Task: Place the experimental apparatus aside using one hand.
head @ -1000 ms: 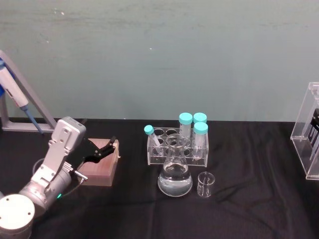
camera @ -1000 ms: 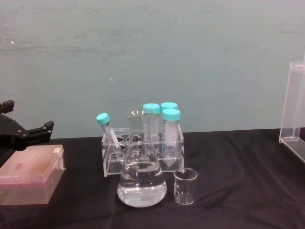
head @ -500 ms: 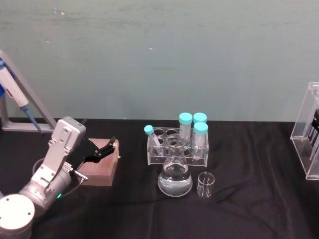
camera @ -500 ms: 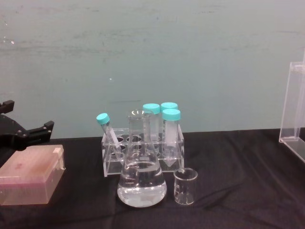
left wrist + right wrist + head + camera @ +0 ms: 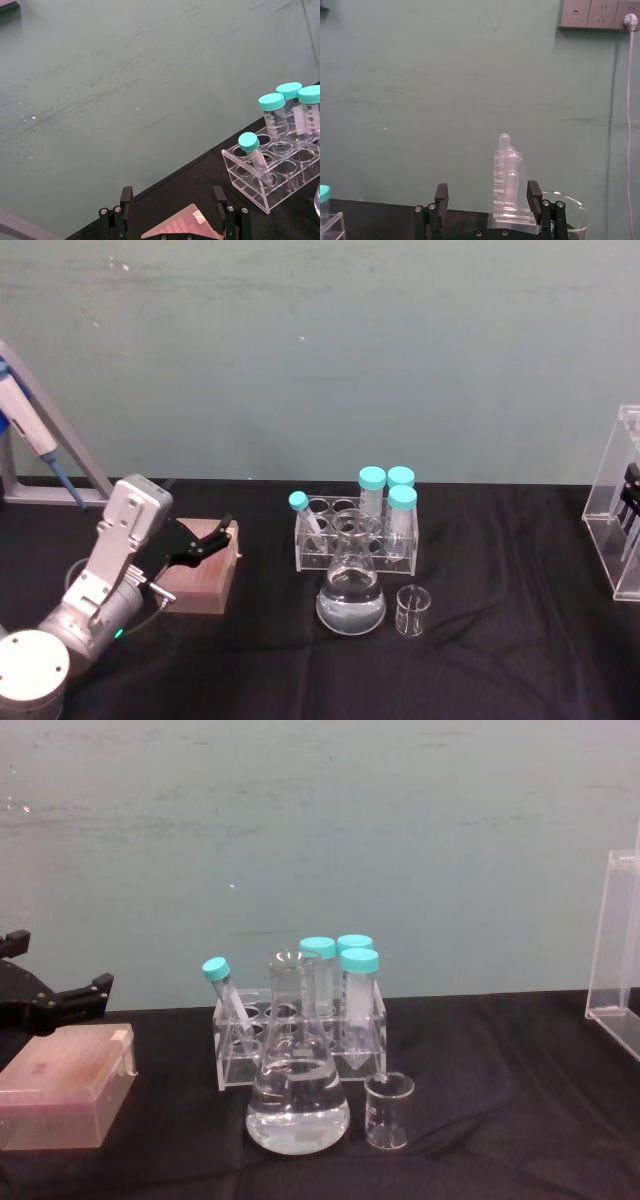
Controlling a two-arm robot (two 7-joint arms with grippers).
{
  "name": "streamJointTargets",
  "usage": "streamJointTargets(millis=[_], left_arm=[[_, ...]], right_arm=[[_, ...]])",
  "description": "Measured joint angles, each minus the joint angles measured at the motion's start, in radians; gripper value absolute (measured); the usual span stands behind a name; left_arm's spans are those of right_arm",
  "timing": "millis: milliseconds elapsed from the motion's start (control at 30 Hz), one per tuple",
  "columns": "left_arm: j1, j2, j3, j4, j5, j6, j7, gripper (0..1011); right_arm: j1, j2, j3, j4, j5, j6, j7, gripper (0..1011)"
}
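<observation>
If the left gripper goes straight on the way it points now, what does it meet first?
Probably the pink box, whose top lies just below the open left gripper. If it clears that, its line seems to pass beside the tube rack; depth is unclear.

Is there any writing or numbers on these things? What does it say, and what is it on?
"40" and "30", as best I can read them: scale numbers on a teal-capped tube in the left wrist view.
Printed marks on the neighbouring tube: too small to read.
Faint marks on the beaker: too blurred to read.
Flask and pink box: no writing that I can see.
</observation>
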Motion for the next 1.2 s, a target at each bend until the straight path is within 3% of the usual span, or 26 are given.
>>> streamJointTargets(millis=[500, 1200], left_arm=[[0.000, 0.000, 0.000, 0.000, 0.000, 0.000, 0.000, 1000], [0.000, 0.000, 0.000, 0.000, 0.000, 0.000, 0.000, 1000]], right_arm=[[-0.038, 0.035, -0.044, -0.046, 0.028, -0.020, 0.069, 1003], [0.084, 0.170, -0.162, 0.106, 0.124, -0.094, 0.295, 1003]])
